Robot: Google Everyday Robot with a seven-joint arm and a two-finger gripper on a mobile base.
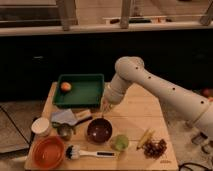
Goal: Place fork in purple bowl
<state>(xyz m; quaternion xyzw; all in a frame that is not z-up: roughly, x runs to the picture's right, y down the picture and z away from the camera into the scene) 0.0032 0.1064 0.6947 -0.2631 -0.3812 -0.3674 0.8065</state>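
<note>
hovering jaws closed near purple bowl (pixel 99 130), far side | fork hard to make out | arm (pixel 160 92) cut off right

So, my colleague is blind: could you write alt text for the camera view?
The robot's shut gripper hangs just behind the purple bowl on a wooden table; a green tray sits farther back, an orange bowl and brush nearer.

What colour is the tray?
Green tray, camera view; gripper hangs at its corner nearest the purple bowl.
</note>
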